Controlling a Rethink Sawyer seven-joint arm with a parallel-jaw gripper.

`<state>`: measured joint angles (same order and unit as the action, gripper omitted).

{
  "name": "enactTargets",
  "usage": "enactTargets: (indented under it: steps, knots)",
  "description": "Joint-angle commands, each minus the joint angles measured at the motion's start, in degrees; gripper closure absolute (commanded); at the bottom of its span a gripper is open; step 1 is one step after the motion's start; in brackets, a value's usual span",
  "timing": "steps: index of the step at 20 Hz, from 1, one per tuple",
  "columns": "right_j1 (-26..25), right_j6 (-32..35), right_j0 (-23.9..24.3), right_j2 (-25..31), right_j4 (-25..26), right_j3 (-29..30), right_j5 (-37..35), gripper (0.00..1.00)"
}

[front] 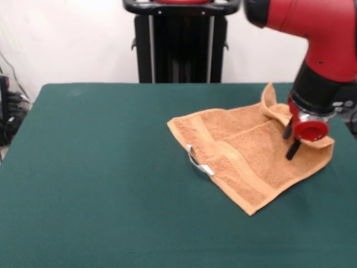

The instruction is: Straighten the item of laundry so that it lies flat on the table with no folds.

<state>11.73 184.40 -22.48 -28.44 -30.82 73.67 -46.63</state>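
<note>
The orange-tan towel (pixel 240 159) lies on the dark green table (pixel 100 184), right of centre. Its near and left parts are flat, with the white loop tag (pixel 199 163) at its left edge. Its far right corner is folded back over itself, and a flap (pixel 269 96) stands up at the far edge. My gripper (pixel 290 140) comes down from the upper right over the towel's right part, just beside the folded-over layer (pixel 321 144). Its two black fingers (pixel 292 149) stand apart, with the tips still above the cloth. I cannot see any cloth pinched between them.
The robot's black pedestal (pixel 181 42) stands at the table's far edge. The red arm (pixel 326 33) fills the upper right corner. Dark cables (pixel 8 120) hang beyond the table's left edge. The towel's right corner lies close to the table's right side.
</note>
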Motion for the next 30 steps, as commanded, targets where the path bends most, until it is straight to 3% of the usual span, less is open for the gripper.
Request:
enactTargets:
  steps: [1,5,9,16,25,30]
  knots:
    - [-0.2,16.4,-3.5,1.7,-1.2,-7.6,-9.8,0.00]
    - [-1.8,17.7,-4.6,1.0,-1.6,-9.7,-10.3,0.00]
    - [-2.3,16.3,-5.0,2.1,-2.7,-6.7,-4.5,0.00]
    - [-1.2,13.9,-4.6,3.6,-3.6,-4.1,-2.3,0.00]
    - [5.0,-1.1,1.2,7.7,-0.7,6.2,2.2,0.00]
    - [7.2,-7.3,5.0,12.4,1.2,13.6,9.3,0.00]
